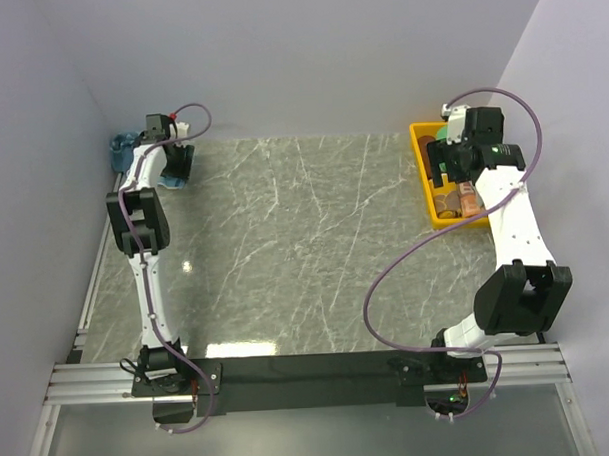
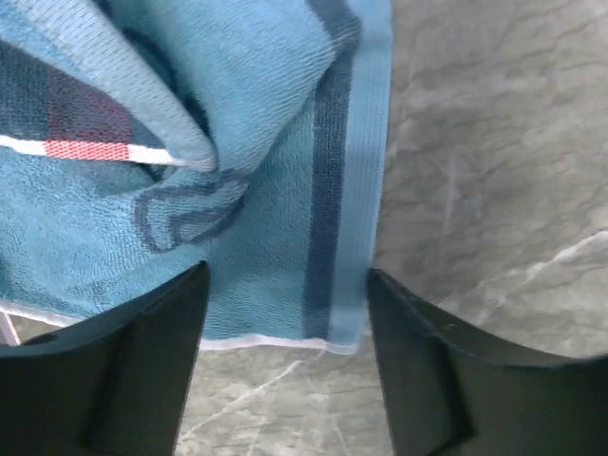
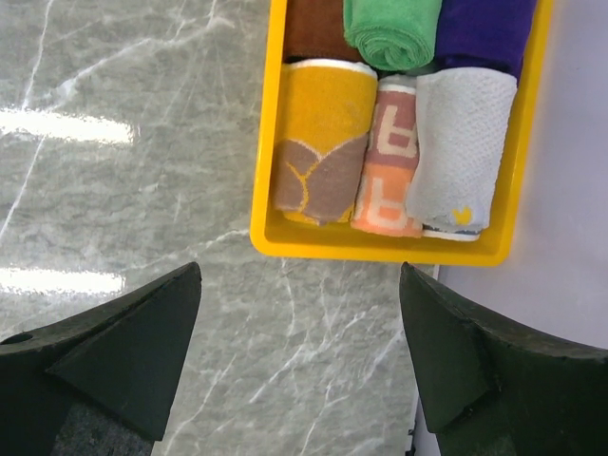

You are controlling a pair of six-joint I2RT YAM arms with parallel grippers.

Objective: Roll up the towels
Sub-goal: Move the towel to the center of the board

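Note:
A blue towel (image 2: 266, 190) with a darker stripe and a white hem lies crumpled on the marble table, part of a pile (image 1: 122, 147) in the far left corner. Another fold with a red-and-white band (image 2: 85, 133) lies over it. My left gripper (image 2: 288, 274) hangs over the towel's near corner, its jaws apart with the hem between the fingertips (image 1: 174, 164). My right gripper (image 3: 299, 275) is open over bare table just in front of the yellow bin (image 3: 380, 249). Several rolled towels lie in the bin: orange-brown (image 3: 318, 142), pink-orange (image 3: 391, 157), grey-white (image 3: 461, 142), green (image 3: 394, 28), purple (image 3: 484, 28).
The bin (image 1: 420, 174) sits at the far right table edge, against the side wall. Grey walls close off the left, back and right. The marble tabletop (image 1: 305, 248) stretches between the two arms. A purple cable (image 1: 406, 259) loops off the right arm.

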